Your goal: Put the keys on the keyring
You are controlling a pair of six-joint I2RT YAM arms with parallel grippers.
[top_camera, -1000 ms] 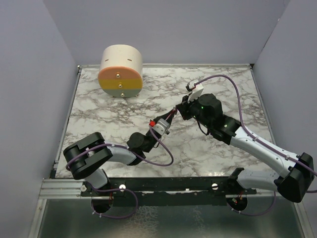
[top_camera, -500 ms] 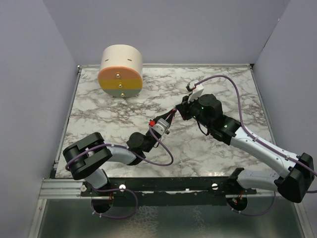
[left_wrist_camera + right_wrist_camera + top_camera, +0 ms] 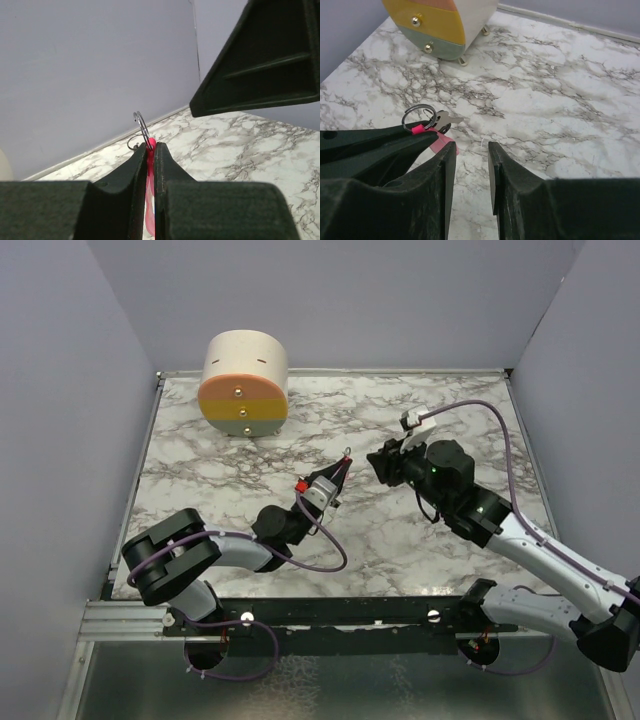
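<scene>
Stretched forward, left tool pinches the pink tag; right tool stands part-open, empty.

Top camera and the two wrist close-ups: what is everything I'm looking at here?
Mini drawer chest: one, cream with orange, yellow and pale green fronts, far left of table.
Table: one, white marble with grey veins.
Walls: three, pale lilac, around the table.
Keyring: one, thin metal wire, mid-table, just past the left gripper's tips.
Key: one, small, silver, beside the keyring; whether it is attached is unclear.
Pink tag: one, bright pink, clamped in the left gripper.
Cables: purple, one along each arm.
Arms: two, black and pale grey, bases at the near edge.
Left gripper: black, shut on the pink tag.
Right gripper: black, open, empty, to the right of the left gripper.
</scene>
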